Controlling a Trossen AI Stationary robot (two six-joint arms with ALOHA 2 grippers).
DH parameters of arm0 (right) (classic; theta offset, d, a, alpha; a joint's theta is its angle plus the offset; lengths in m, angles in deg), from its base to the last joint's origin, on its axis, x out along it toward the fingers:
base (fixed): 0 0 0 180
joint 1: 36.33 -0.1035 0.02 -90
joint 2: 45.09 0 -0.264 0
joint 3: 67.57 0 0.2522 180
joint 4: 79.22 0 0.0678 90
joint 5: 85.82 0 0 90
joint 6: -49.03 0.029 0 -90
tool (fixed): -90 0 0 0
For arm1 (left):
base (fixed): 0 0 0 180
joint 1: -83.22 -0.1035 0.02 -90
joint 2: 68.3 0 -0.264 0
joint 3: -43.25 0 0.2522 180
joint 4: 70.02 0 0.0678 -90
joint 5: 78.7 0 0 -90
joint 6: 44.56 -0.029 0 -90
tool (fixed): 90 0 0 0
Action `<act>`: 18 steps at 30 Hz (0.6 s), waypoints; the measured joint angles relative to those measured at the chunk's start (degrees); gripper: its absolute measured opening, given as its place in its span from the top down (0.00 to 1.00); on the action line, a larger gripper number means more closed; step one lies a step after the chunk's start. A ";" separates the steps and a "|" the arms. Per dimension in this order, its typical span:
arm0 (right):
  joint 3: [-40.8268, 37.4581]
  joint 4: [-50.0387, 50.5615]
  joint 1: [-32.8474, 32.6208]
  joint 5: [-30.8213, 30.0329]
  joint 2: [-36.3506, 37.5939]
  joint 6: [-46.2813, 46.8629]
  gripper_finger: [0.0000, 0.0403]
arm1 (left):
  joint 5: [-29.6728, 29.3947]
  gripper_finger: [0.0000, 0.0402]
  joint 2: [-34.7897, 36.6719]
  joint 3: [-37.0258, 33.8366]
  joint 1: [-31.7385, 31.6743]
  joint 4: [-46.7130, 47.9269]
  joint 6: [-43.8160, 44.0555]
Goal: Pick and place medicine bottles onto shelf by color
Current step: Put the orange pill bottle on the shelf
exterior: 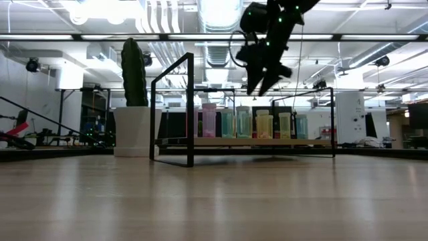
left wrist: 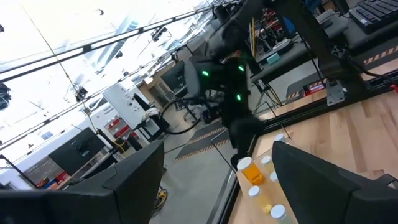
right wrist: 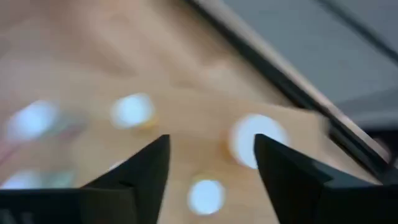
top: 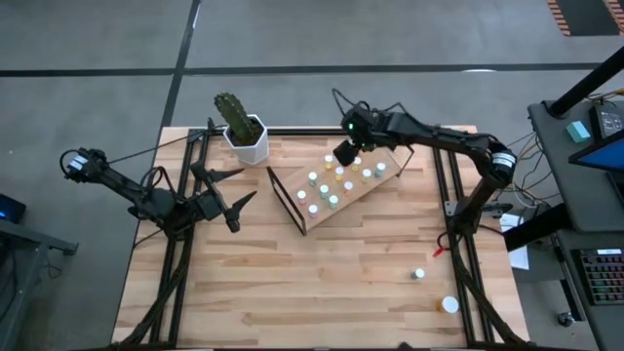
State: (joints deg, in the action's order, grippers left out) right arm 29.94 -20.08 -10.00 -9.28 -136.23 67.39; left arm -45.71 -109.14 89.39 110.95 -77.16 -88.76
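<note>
Both pairs of jaws stand spread and hold nothing: the left gripper (top: 234,210) waits near the worktop's left edge, and the right gripper (top: 344,154) hangs above the far end of the shelf (top: 385,181). Most of the medicine bottles (top: 331,181) already stand on that tilted board, behind the middle of the worktop. By my reckoning the job is nearly done, with just two stray bottles (top: 418,275) left near the front right corner.
</note>
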 joint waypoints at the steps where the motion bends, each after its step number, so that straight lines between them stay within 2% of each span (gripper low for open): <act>1: 1.54 0.87 0.64 4.99 -0.38 -4.49 0.46 | 0.01 0.30 0.00 0.00 0.00 -0.01 -0.17; 3: 3.97 4.02 2.71 15.44 -0.98 -16.06 0.57 | 0.04 0.30 0.00 -0.02 0.00 -0.01 -0.23; 4: 4.67 6.20 3.53 18.40 -1.24 -21.65 0.62 | 0.04 0.30 0.00 -0.02 0.00 -0.03 -0.23; 6: 5.59 9.19 4.84 18.41 -1.30 -28.30 0.76 | 0.08 0.30 0.02 -0.01 0.00 -0.24 -0.19; 8: 5.84 9.20 6.42 15.70 -1.22 -31.11 0.90 | 0.09 0.30 -0.15 -0.02 0.00 -1.29 -0.13; 9: 5.54 8.66 7.30 15.17 -1.22 -31.45 0.94 | 0.09 0.30 -0.25 -0.02 0.00 -1.54 -0.05; 14: 1.35 1.80 8.36 14.08 -1.24 -32.50 0.97 | 0.59 0.30 -0.86 -0.02 0.00 -2.43 -0.13; 18: -1.10 -1.84 8.09 9.48 -1.24 -32.69 0.98 | 1.34 0.30 -1.24 -0.02 0.00 -3.70 -0.09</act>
State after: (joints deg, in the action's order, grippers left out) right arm 28.84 -21.92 -1.91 0.20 -137.47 34.70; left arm -44.36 -110.38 89.37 110.95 -80.86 -88.85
